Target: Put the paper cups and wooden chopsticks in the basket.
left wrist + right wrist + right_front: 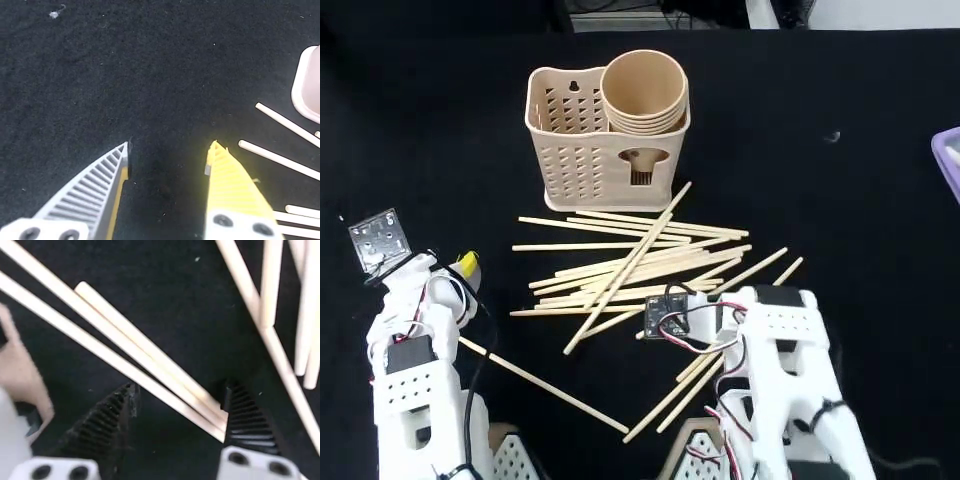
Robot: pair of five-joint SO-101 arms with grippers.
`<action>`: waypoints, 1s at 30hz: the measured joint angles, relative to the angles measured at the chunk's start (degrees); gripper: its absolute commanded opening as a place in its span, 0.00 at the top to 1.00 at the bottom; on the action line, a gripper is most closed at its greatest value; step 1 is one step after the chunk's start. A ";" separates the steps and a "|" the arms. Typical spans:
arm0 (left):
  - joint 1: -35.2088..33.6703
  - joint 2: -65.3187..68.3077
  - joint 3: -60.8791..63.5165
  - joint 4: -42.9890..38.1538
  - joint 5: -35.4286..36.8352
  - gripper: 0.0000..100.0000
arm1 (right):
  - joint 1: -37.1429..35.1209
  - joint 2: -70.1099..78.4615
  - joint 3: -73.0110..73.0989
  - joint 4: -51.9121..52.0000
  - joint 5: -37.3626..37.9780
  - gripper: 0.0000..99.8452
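Observation:
A beige perforated basket stands at the back of the black table, and a stack of paper cups sits in its right compartment. Many wooden chopsticks lie scattered in front of it. My left gripper hovers open over bare table to the left of the pile, one finger yellow and nothing between its fingers. My right gripper is open low over the near edge of the pile. Three chopsticks run slantwise between its black fingers. The right arm covers that spot from above.
One chopstick lies apart near the left arm. Chopstick ends and a basket corner show beside the left gripper. A metal bracket sits at the left and a purple object at the right edge.

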 measured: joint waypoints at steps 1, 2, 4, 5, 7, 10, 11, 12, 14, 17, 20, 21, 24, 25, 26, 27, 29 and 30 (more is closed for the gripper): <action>0.00 0.00 0.00 0.00 0.00 0.75 | -0.09 0.62 0.00 -1.14 0.00 0.73; 0.00 0.00 0.00 0.00 0.00 0.75 | -0.09 1.93 0.00 -2.02 0.00 0.73; 0.00 0.00 0.00 0.00 0.00 0.75 | 0.00 3.78 -0.35 -2.99 0.00 0.73; 0.00 0.00 0.00 0.00 0.00 0.75 | 0.00 4.48 -0.70 -3.16 0.00 0.75; 0.00 0.00 0.00 0.00 0.00 0.75 | 0.00 5.19 -1.14 -3.16 0.00 0.82; 0.00 0.00 0.00 0.00 0.00 0.75 | 0.00 5.27 -2.37 -4.04 0.00 0.95; 0.00 0.00 0.00 0.00 0.00 0.75 | -0.09 5.27 -2.46 -4.75 -0.79 0.99; 0.00 0.00 0.00 0.00 0.00 0.75 | -0.26 5.27 -2.64 -5.10 -2.02 0.99; 0.00 0.00 0.00 0.00 0.00 0.75 | -0.26 5.01 -2.81 -5.45 -3.87 0.97; 0.00 0.00 0.00 0.00 0.00 0.75 | -0.26 4.48 -2.90 -5.45 -4.92 0.99; 0.00 0.00 0.00 0.00 0.00 0.75 | -0.18 1.49 -1.76 -5.27 -5.27 0.99; 0.00 0.00 0.00 0.00 0.00 0.75 | -0.09 0.53 -1.76 -4.92 -5.36 0.99; 0.00 0.00 0.00 0.00 0.00 0.75 | -0.09 -2.99 -1.67 -4.92 -5.36 0.99; 0.00 0.00 0.00 0.00 0.00 0.75 | -0.18 -4.13 -1.67 -4.92 -5.45 0.99; 0.00 0.00 0.00 0.00 0.00 0.75 | -0.18 -5.27 -1.67 -4.92 -6.15 0.99; 0.00 0.00 0.00 0.00 0.00 0.75 | -0.18 -6.33 -1.67 -4.92 -7.30 0.99; 0.00 0.00 0.00 0.00 0.00 0.75 | -0.26 -8.18 -2.11 -4.84 -9.76 0.99; 0.00 0.00 0.00 0.00 0.00 0.75 | -0.35 -8.79 -3.08 -4.84 -10.99 0.99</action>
